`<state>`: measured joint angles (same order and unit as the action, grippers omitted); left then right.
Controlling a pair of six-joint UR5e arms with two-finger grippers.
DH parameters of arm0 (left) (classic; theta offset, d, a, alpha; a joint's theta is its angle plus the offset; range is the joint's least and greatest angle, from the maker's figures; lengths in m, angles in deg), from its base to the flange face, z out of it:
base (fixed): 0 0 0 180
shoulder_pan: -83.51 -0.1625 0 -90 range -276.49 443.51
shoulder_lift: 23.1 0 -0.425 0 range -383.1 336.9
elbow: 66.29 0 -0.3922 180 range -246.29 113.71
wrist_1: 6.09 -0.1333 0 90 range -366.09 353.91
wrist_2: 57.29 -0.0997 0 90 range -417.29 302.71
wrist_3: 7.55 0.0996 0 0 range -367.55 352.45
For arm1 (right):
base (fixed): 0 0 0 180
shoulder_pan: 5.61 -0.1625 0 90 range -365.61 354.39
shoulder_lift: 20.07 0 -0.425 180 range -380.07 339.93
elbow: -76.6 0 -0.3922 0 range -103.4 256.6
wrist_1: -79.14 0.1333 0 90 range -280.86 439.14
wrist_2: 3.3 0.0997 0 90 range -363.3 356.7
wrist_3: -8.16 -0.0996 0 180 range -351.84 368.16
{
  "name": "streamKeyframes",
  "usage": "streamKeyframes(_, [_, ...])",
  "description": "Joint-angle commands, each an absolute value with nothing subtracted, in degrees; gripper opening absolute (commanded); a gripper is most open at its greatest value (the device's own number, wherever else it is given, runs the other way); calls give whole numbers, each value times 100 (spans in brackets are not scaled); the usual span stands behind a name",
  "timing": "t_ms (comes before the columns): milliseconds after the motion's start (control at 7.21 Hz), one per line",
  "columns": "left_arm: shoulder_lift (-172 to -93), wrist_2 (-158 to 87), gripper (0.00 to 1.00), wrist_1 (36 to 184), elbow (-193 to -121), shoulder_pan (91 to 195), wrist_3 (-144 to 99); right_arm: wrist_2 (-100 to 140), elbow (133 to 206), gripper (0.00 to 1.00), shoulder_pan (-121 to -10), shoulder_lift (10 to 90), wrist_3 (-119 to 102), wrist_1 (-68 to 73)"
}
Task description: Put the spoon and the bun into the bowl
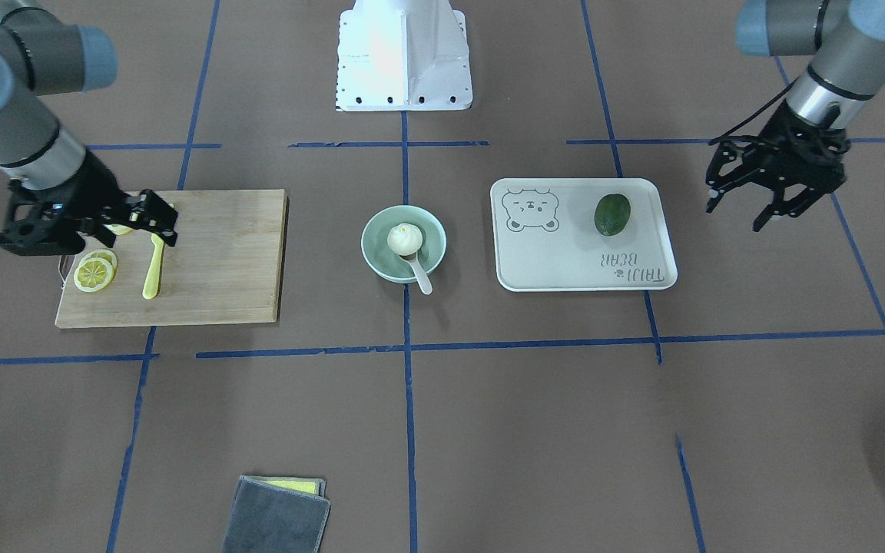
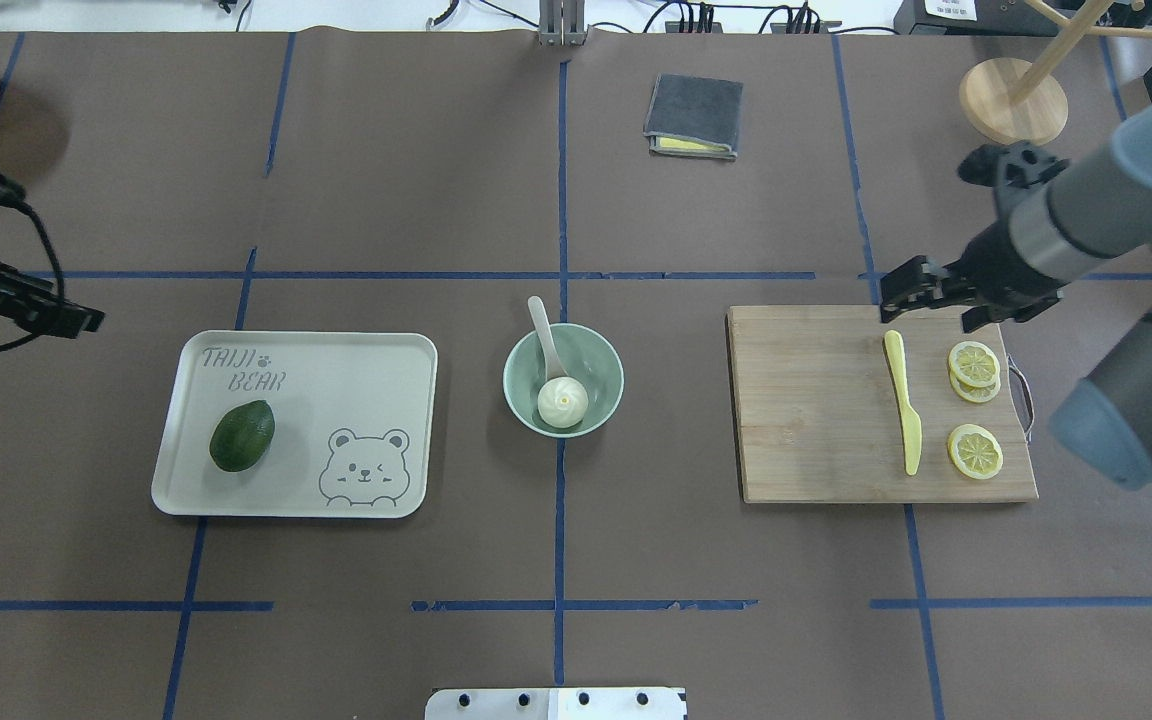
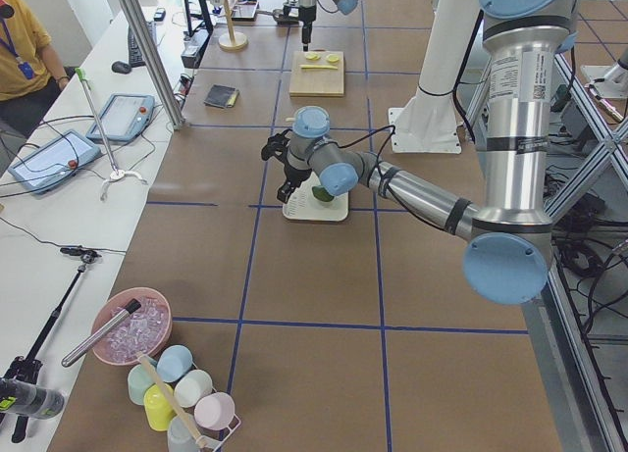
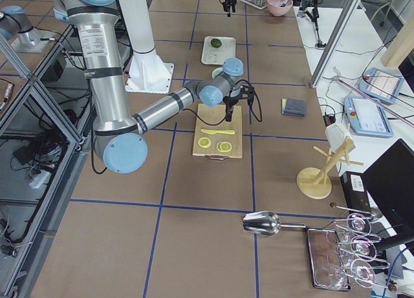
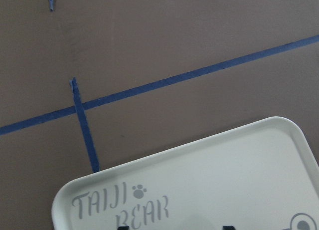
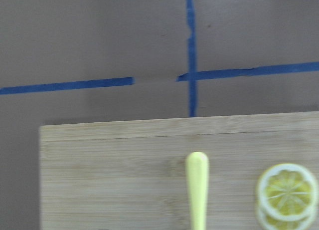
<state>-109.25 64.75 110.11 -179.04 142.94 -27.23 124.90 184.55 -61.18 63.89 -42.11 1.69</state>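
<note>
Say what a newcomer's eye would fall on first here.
First, the green bowl at the table's middle, with a white bun inside and a spoon leaning over its rim. Then the tray on the robot's left with a dark green fruit, and the wooden board on its right with lemon slices and a yellow knife.

Surface point(image 2: 436, 200): matt brown, paper-like sheet; blue tape lines, frayed in places.
Bowl point(image 2: 608, 372): smooth mint-green with a soft sheen; ceramic or plastic, cannot tell.
Bun point(image 2: 563, 402): white, matt, doughy-looking skin.
Spoon point(image 2: 542, 330): whitish, slightly translucent, smooth, plastic look.
Cutting board point(image 2: 816, 420): pale wood, visible grain strips, matt.
Knife point(image 2: 902, 400): yellow plastic, smooth.
Lemon slices point(image 2: 974, 450): yellow, faintly shiny faces.
Tray point(image 2: 336, 380): off-white, smooth, satin plastic look, grey print.
Fruit point(image 2: 241, 436): dark green, dull skin.
Cloth point(image 2: 696, 112): dark grey fabric over a yellow layer, near the far edge.
Left arm point(image 1: 826, 92): brushed metal tube, blue-grey plastic caps.
</note>
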Motion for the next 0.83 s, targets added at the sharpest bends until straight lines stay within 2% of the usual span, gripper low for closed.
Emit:
streamKeyframes(0, [-10162, 6847, 90, 10931, -17835, 15430, -1140, 12905, 18401, 100, -7376, 7402, -1727, -30])
streamKeyframes(139, [-10123, 7187, 100, 10357, -17739, 16105, -698, 12985, 18401, 100, -7878, 7458, -602, -780])
streamKeyframes(277, [-10210, 7330, 100, 9498, -17642, 16686, 124, 12977, 18331, 100, -8265, 7467, 480, -1422])
streamKeyframes(416, [-10289, 7358, 100, 8706, -17267, 16796, 402, 12977, 18200, 100, -8600, 7520, 1213, -1759])
streamKeyframes(693, [-10325, 7865, 100, 8592, -17037, 16780, 379, 12986, 18199, 100, -9033, 7669, 1396, -1789])
